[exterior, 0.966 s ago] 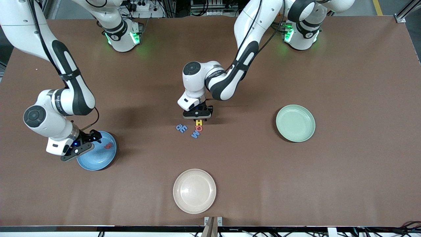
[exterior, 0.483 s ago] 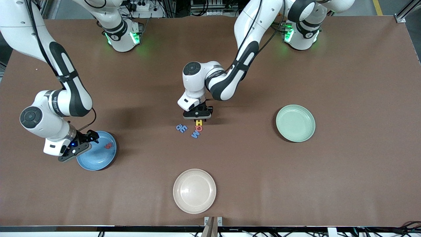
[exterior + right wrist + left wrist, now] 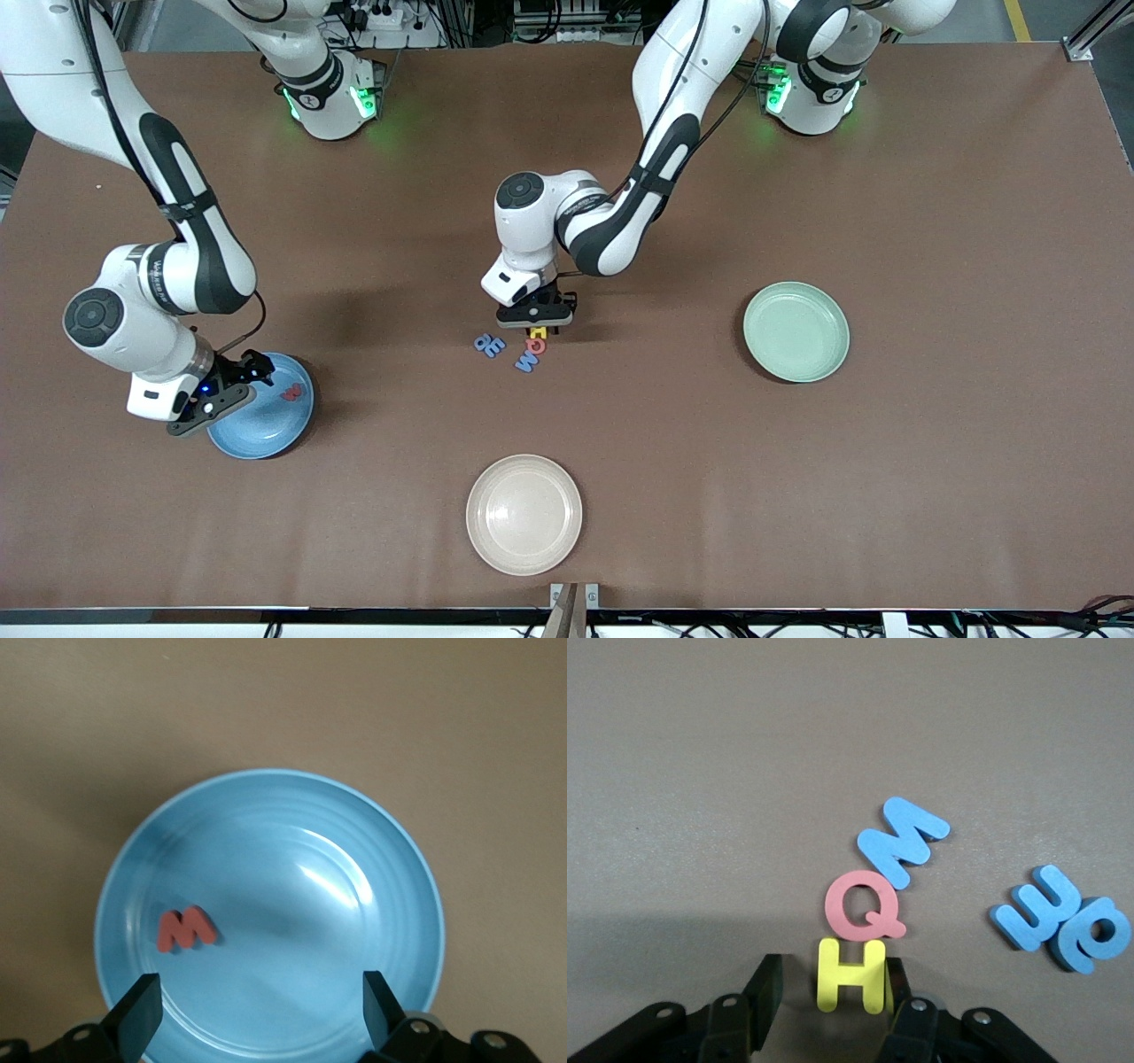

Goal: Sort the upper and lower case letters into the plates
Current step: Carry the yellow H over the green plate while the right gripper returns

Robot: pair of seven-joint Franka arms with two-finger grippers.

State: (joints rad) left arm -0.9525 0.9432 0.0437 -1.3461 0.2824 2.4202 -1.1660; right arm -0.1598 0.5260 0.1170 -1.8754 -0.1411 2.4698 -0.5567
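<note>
Partly hidden under the left claw (image 3: 831, 992), the yellow H (image 3: 850, 975) sits between its fingers.

Its fingers stand apart around the H; whether they grip it I cannot tell. The red Q (image 3: 864, 906) touches the H, the blue M (image 3: 902, 840) lies just past the Q, and two overlapping blue letters (image 3: 1061, 921) lie beside them on bare table (image 3: 930, 496). The right claw (image 3: 257, 1001) hangs wide open over the blue plate (image 3: 372, 904), which holds a red letter (image 3: 184, 928). The pale green plate (image 3: 796, 331) lies well apart from the H.
</note>
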